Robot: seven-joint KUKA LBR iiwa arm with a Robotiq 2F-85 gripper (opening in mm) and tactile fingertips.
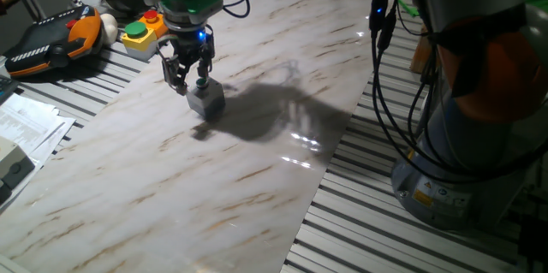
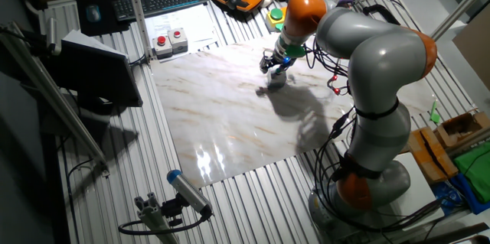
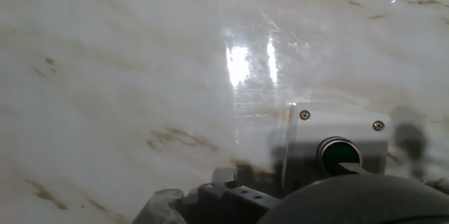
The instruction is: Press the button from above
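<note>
Glossy marble slab (image 1: pixel 171 187) on slatted metal table (image 2: pixel 253 198).

Grey rounded arm (image 2: pixel 383 53), orange joints, black cables; black claw (image 1: pixel 190 72) (green collar, blue light).

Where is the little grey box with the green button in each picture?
One fixed view: the grey box sits upper left of centre on the marble board, right under the gripper.
The other fixed view: the box is near the board's far edge, upper middle, below the gripper.
Hand view: the box is at lower right, its green button on top.
Shared landmark: the marble board.
</note>
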